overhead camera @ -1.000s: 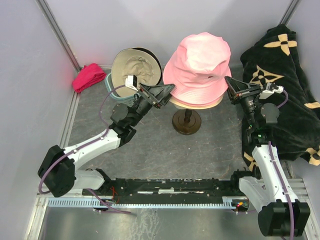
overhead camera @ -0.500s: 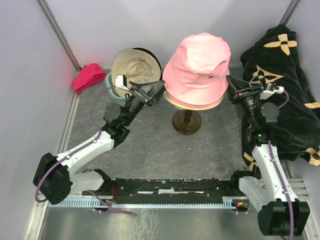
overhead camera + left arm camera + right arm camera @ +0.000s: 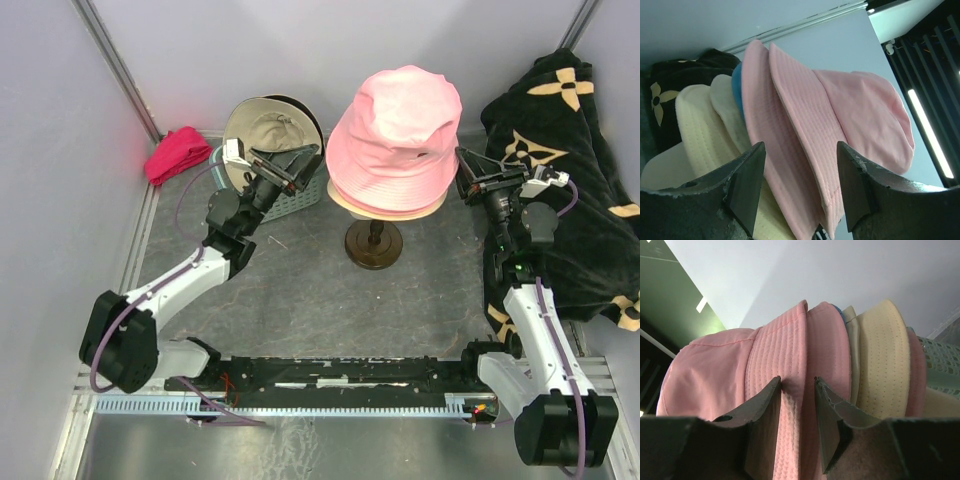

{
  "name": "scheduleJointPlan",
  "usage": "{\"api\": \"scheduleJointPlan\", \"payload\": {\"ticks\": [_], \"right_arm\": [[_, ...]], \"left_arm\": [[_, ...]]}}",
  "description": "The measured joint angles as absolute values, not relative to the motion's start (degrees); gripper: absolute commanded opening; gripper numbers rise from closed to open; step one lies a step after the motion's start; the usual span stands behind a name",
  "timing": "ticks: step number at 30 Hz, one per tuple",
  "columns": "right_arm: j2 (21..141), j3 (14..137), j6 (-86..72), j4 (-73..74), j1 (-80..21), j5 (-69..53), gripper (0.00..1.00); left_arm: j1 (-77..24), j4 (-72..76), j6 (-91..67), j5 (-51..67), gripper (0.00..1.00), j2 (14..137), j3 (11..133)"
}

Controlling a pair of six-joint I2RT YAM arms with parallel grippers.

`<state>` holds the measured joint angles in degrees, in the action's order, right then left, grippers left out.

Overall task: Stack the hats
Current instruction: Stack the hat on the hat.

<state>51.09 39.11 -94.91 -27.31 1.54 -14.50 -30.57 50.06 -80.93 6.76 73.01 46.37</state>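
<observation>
Hats first: the pink soft fabric bucket hat tops the stack, toward the far edge of the grey table and roughly midway between its left and right edges; under its brim you can see the round cream fabric brims of the hats below, all carried on a dark stand with a round base; your left wrist camera also shows a thin blue fabric edge between pink and cream. A tan fabric bucket hat lies apart from the stack, in a pale green mesh basket toward the far left corner.

Your left gripper hangs over that basket, pointed toward the stack; its jaws stand wide apart with nothing between them (the wrist camera looks through the gap at the stacked brims). Your right gripper is just beside the right side of the pink brim; its jaws are parted only narrowly, and you cannot tell whether they touch the fabric.

A large black cloth with beige flower marks is heaped along the right edge; a small magenta cloth lies at the far left corner.
</observation>
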Motion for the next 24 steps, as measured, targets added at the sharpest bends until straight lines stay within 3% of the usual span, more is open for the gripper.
{"api": "scheduleJointPlan", "payload": {"ticks": [24], "right_arm": [[53.91,40.56,-96.2,-30.13,2.0,-14.52,0.43]], "left_arm": [[-26.17,60.47,-88.16,20.86,0.66,89.69,60.71]]}}
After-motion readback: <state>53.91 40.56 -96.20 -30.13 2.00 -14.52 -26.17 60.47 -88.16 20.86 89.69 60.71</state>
